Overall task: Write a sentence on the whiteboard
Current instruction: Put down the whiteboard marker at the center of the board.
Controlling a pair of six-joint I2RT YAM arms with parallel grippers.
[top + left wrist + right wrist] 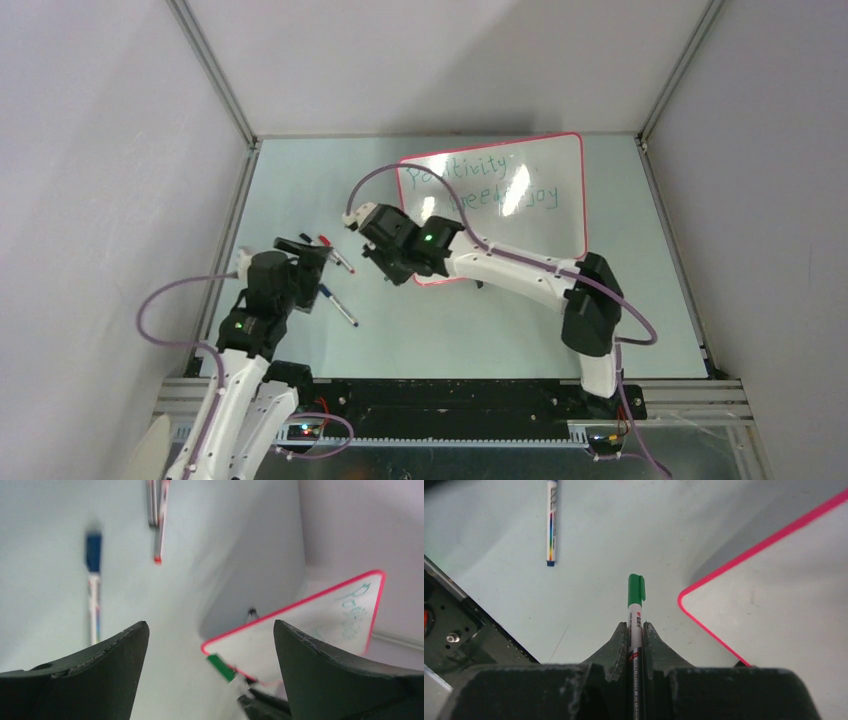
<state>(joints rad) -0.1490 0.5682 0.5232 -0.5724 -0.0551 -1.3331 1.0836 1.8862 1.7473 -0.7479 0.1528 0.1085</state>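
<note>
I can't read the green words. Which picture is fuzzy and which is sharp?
Left wrist view: the sentence and the blue marker look fuzzy. Right wrist view: the green marker is sharp. Top view: the sentence is small and faint.

whiteboard (540, 225): glossy white, red-pink rim. sentence (462, 171): thin green letters. green-cap marker (635, 605): white barrel, red/blk print. blue-end marker (551, 530): white, rainbow-stripe label. counter (450, 325): pale mint-grey, plain.

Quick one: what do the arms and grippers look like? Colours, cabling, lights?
The left arm and right arm have white links, black joints and wrists. A purple cable loops along each. A green light glows on each. Fingers are matte black, tapered.
</note>
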